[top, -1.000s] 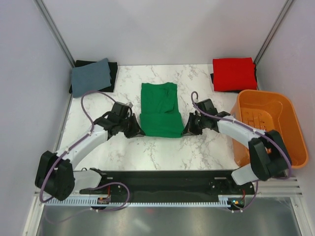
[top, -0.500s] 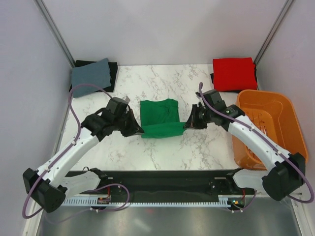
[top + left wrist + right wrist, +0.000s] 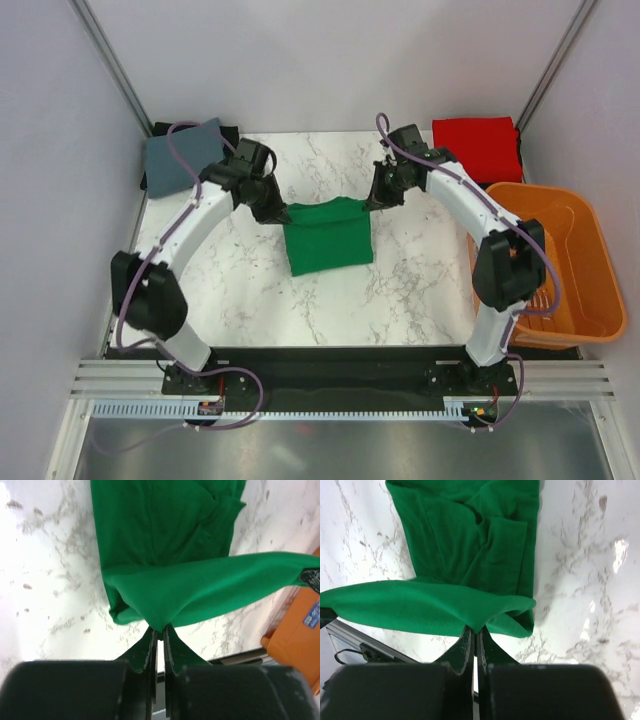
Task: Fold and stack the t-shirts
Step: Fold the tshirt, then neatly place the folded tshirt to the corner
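The green t-shirt (image 3: 328,235) lies mid-tabletop (image 3: 420,290), its raised edge stretched between the 2 arms. The left end effector (image 3: 157,632) pinches 1 corner of that edge and the right end effector (image 3: 474,630) pinches the other. The red t-shirt (image 3: 476,150) sits folded at the far right corner, near the orange basket (image 3: 570,250).

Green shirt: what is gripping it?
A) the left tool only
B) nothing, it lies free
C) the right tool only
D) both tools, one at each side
D: the left tool and the right tool are each shut on a pinch of the green shirt, as both wrist views show.
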Robot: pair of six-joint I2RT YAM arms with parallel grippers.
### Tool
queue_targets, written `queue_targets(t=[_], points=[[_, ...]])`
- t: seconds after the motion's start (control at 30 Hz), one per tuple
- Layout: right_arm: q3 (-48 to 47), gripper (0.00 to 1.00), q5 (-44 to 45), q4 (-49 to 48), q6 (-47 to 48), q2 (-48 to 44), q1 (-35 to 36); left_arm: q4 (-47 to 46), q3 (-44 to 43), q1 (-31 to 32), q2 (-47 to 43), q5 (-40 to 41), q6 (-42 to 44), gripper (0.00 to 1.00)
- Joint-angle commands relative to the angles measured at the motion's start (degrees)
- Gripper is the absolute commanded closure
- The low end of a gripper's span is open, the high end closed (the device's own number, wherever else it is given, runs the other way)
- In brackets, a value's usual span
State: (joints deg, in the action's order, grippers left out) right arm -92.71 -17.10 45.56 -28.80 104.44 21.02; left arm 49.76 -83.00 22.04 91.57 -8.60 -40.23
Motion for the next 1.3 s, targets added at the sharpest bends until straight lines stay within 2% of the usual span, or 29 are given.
queue_targets(t=[0.0,0.03,0.07,0.1,0.13,0.17,0.2,0.23,0.27,0.33,0.4,0.43,0.5,0.53,0.63,0.77,0.8,0.9,1.1,1.27], points=[[-8.1,1.00,-0.6,1.5,2.6,8.2,-1.9,0.6,-8.4,-3.9,9.3,-2.7,5.2,0.89],[-10.2,0.97,-0.7,1.9,2.5,10.4,-2.2,0.7,-10.2,-4.8,11.8,-4.3,5.9,0.83],[-15.3,0.73,-1.1,2.5,2.4,12.8,-3.0,1.0,-12.4,-5.6,14.4,-5.3,6.6,0.63],[-18.5,0.60,-1.5,3.1,2.3,17.8,-3.4,1.5,-17.7,-7.4,18.0,-6.7,7.0,0.56],[-25.7,0.50,-1.3,4.8,2.0,20.5,-3.8,2.5,-20.9,-8.3,24.3,-9.0,7.4,0.50],[-29.9,0.33,-1.2,5.9,1.4,23.1,-4.6,5.1,-24.2,-9.8,27.8,-9.2,7.4,0.38],[-34.2,0.28,-1.8,8.4,1.1,27.7,-4.8,6.7,-31.0,-10.5,30.7,-10.4,7.2,0.34],[-41.3,0.26,-2.1,9.4,0.8,29.5,-5.1,9.5,-34.6,-11.1,35.5,-10.7,7.0,0.33],[-43.6,0.24,-2.7,10.0,0.6,30.6,-5.5,13.2,-37.6,-11.6,36.7,-10.9,6.7,0.32],[-42.1,0.23,-3.6,9.1,1.4,29.3,-5.5,13.9,-40.5,-11.8,34.9,-10.4,6.8,0.31],[-35.1,0.23,-3.3,6.7,2.3,23.2,-5.4,12.4,-36.4,-11.8,31.5,-8.9,7.2,0.31],[-25.8,0.23,-2.9,2.6,2.5,20.7,-5.4,12.0,-34.5,-11.8,29.7,-8.6,7.5,0.31],[-15.6,0.23,-2.8,-1.8,2.1,13.2,-5.5,10.8,-27.9,-11.5,23.7,-8.5,8.2,0.31],[-6.5,0.23,-3.1,-6.4,1.5,11.0,-5.4,10.3,-25.2,-11.3,21.7,-8.2,9.2,0.31],[6.4,0.23,-4.3,-12.7,0.8,5.4,-5.0,7.7,-13.7,-9.6,10.9,-6.5,11.0,0.32],[14.9,0.25,-4.9,-16.4,1.5,3.6,-2.9,4.5,1.5,-7.5,-2.3,-5.7,11.4,0.33],[16.4,0.25,-5.5,-17.5,1.6,3.4,-2.6,3.7,7.4,-7.5,-7.9,-5.7,11.3,0.34],[20.5,0.27,-6.4,-21.0,1.3,4.4,-1.2,1.5,18.3,-7.6,-15.0,-3.6,11.3,0.34],[25.7,0.30,-5.5,-24.5,-0.8,4.5,3.7,1.5,30.1,-7.6,-26.8,-3.6,11.0,0.36],[28.9,0.30,-4.7,-26.0,-3.6,2.4,9.6,2.6,32.3,-7.6,-34.6,-1.4,11.6,0.36]])
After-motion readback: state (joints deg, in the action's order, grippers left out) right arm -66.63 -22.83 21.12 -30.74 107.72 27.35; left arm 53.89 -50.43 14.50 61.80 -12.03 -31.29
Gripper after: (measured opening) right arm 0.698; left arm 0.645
